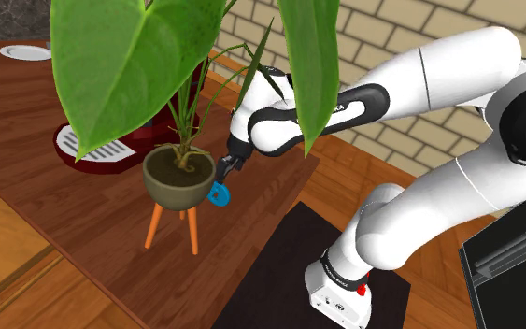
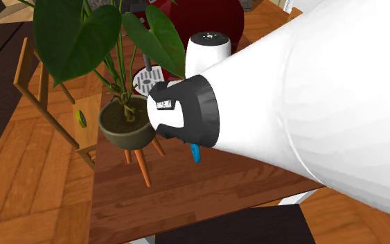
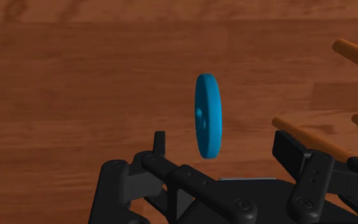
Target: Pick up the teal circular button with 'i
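A teal-blue round button (image 3: 208, 114) stands on edge over the wooden table (image 3: 75, 95), directly in front of my hand. My black gripper (image 3: 222, 137) is open. Its two fingertips stand far apart on either side of the button, and neither touches it. In the shoulder view the button (image 1: 219, 194) sits just below the gripper (image 1: 226, 171), close beside the plant pot. The second exterior view shows the button (image 2: 196, 152) poking out under my white arm. I cannot tell whether it rests on the table.
A potted plant (image 1: 178, 178) on orange legs stands right beside the gripper, its big leaves overhanging my arm. Behind it sits a dark red appliance (image 1: 102, 150). A white plate (image 1: 24, 52) lies far back. A wooden chair (image 2: 34, 76) stands by the table, and a dark mat (image 1: 279, 271) lies below.
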Controlling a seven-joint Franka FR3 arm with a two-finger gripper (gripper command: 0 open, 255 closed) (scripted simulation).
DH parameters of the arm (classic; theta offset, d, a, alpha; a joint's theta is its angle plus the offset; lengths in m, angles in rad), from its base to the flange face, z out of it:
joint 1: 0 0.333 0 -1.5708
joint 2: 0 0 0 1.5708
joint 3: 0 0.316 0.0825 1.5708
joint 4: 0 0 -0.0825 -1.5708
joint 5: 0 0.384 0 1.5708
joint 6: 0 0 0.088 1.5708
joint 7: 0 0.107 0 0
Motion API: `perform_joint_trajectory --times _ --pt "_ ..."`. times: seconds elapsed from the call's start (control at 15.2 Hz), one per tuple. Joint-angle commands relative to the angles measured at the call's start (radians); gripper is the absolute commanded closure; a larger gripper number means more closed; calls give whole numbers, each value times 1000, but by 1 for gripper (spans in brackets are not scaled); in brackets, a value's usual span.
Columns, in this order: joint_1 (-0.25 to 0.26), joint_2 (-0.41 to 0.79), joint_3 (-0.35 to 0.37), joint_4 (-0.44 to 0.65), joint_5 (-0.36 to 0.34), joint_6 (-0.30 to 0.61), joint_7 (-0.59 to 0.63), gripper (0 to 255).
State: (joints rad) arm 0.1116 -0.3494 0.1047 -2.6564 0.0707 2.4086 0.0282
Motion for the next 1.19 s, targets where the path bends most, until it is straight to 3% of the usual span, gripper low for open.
perform_joint_trajectory --times 0.0,0.66,0.73,1.12 --pt "3 78 15 0 -15 102 -3 0" --pt "0 173 21 -33 -25 229 5 0" --pt "0 172 21 -33 -25 229 6 255" --pt "0 171 22 -32 -25 227 6 255"
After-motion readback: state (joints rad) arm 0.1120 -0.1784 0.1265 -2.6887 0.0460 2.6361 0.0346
